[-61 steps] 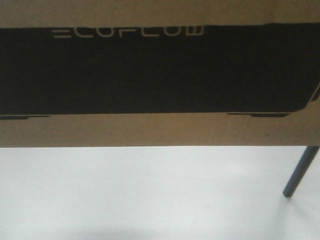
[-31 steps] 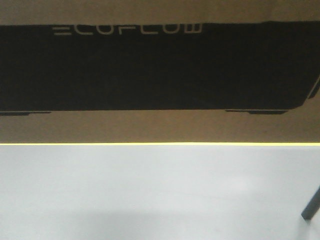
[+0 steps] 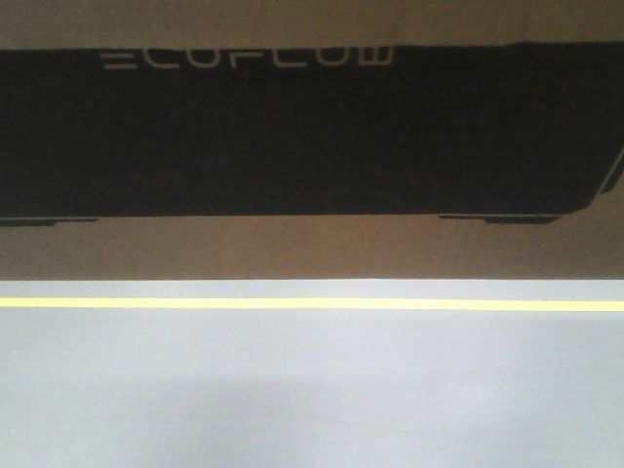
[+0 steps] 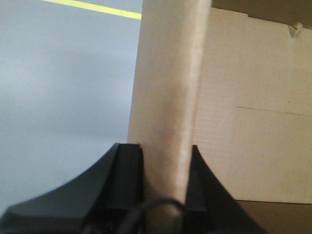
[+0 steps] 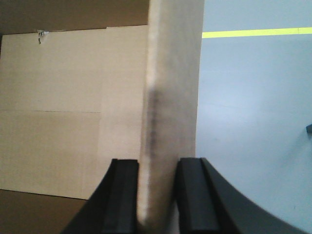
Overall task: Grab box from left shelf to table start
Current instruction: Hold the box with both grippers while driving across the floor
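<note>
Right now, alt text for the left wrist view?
The left gripper clamps its black jaws on a vertical cardboard edge of the box, whose plain brown side fills the right. To the left is grey floor crossed by a yellow line.

Front view: dim, grainy; box (image 3: 312, 136) black panel underexposed, lettering soft.
Floor (image 3: 439, 390): even grey, faint broad shadow at bottom.
Wrist views: brighter, diffuse light; near cardboard edge blurred.
</note>
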{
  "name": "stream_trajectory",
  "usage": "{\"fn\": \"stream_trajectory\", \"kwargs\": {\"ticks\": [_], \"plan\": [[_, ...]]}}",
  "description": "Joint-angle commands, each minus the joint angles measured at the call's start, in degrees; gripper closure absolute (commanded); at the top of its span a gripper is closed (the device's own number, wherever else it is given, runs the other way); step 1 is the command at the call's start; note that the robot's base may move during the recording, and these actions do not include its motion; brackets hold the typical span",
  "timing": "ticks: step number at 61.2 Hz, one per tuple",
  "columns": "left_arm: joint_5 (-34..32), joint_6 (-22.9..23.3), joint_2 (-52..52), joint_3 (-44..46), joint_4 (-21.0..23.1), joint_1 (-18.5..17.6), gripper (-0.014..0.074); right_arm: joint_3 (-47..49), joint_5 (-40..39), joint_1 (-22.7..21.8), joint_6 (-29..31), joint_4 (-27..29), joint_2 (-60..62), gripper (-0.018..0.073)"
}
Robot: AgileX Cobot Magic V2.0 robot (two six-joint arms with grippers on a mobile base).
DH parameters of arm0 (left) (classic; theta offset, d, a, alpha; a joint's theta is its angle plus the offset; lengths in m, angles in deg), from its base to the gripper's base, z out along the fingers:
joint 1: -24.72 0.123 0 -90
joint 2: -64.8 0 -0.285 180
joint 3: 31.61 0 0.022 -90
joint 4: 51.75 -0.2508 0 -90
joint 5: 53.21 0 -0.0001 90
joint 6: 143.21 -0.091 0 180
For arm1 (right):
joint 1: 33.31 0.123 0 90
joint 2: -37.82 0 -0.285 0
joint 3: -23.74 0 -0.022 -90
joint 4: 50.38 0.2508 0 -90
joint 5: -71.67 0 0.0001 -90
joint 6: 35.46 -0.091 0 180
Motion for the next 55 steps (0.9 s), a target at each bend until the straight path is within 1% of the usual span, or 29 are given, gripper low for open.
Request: {"fn": "stream_trajectory", "kwargs": {"ticks": [1,21,33,55], "plan": [[-8.80,1.62,-0.69,2.44,-4.31,0.50,0.0682,1.55,-6.40,-0.42,0.46,-6.59,-0.06,0.0541],[-7.89,1.62,-0.69,2.44,-4.20,0.50,0.0682,1.55,-6.40,-0.42,0.46,-6.59,-0.06,0.0541],[-8.85,1.62,-0.54,2.44,-4.40,0.50,0.0682,1.55,-6.39,-0.42,0.46,-6.59,-0.07,0.0541],[-8.47,1.62,-0.54,2.44,-3.91,0.50,0.0682,1.55,-6.39,-0.42,0.46,-6.59,-0.14,0.0541]]}}
